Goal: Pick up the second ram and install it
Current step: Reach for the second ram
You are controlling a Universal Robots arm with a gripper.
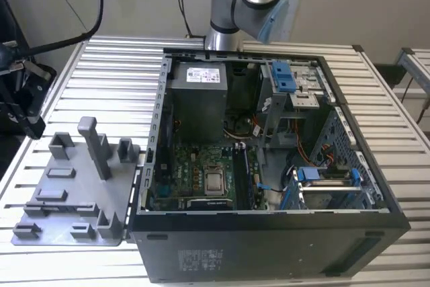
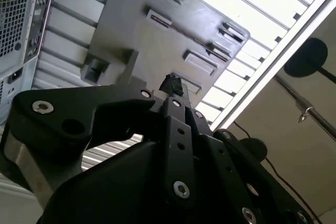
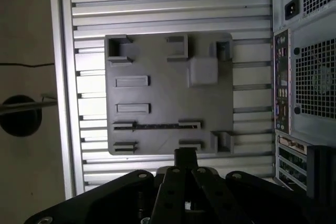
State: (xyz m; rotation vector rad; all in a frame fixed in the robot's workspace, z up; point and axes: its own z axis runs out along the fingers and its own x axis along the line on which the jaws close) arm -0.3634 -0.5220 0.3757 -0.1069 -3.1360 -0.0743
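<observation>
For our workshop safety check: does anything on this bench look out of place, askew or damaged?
Nothing stands out. The open computer case lies square on the slatted table, and the grey tray sits flat beside it, at the exterior view's left.

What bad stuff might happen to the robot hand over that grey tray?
The gripper hangs over the grey tray, whose tall post could catch it if it drops off-line. What may be the second ram, a thin dark strip in one slot, is edge-on, so a grab might miss. The case wall stands between tray and motherboard; a low carry could clip it.
</observation>
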